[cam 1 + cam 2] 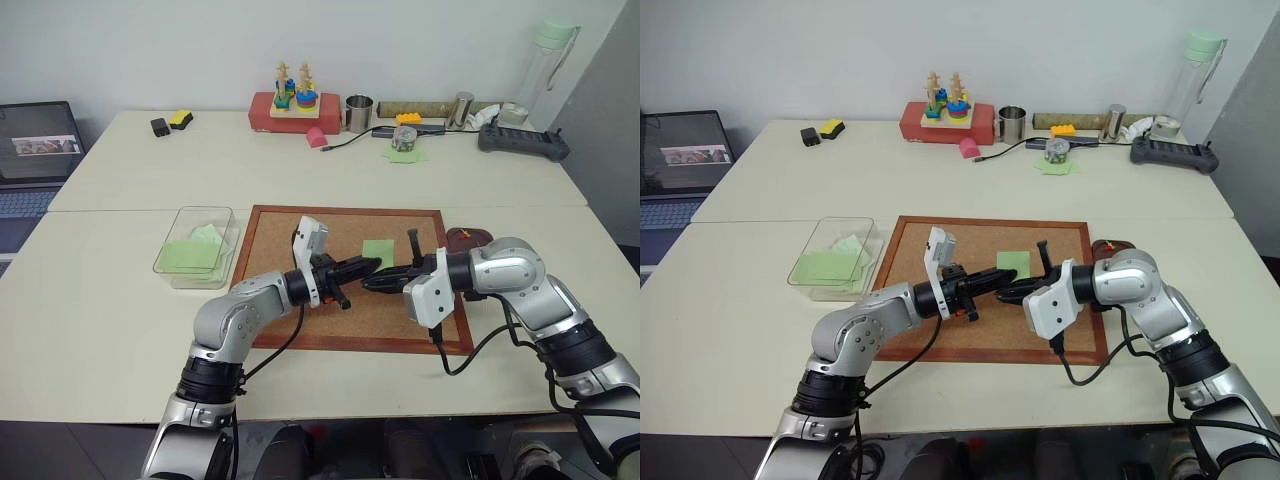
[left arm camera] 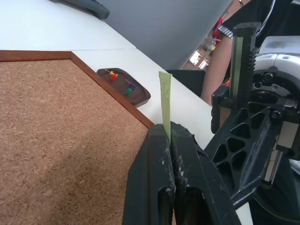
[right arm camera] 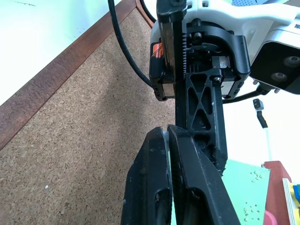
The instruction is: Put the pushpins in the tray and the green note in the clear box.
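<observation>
Green square paper note [image 1: 378, 252], small, flat and light in colour: held up off the cork, between the two arms over the middle of the board.

Left pincer [image 1: 372, 264]: both black fingers pressed together with one edge of the note clamped between them. In the left wrist view the sheet stands edge-on and rises straight out past the fingertips.

Right pincer [image 1: 368, 282]: fully closed, tips meeting the left tips head-on from the opposite side. Cannot tell whether it has any of the paper.

Wooden-framed cork board [image 1: 400, 230]: lies under both arms on the pale bench [image 1: 120, 310].

Key relation: the transparent plastic rectangular box [image 1: 195, 240], lidless, sits on the bench just beside the board's left edge, on the left arm's side. It lies behind the way the left pincer points and well apart from the note. Some pale green paper is already in it. The left arm is the nearer one, so my judgement is that the carry is a leftward swing. The note is square, so no long axis constrains the drop.

Dark brown glossy rounded tray [image 1: 470, 238]: just beyond the board's far right corner. The left wrist view shows coloured pushpins [image 2: 113, 76] inside it.
</observation>
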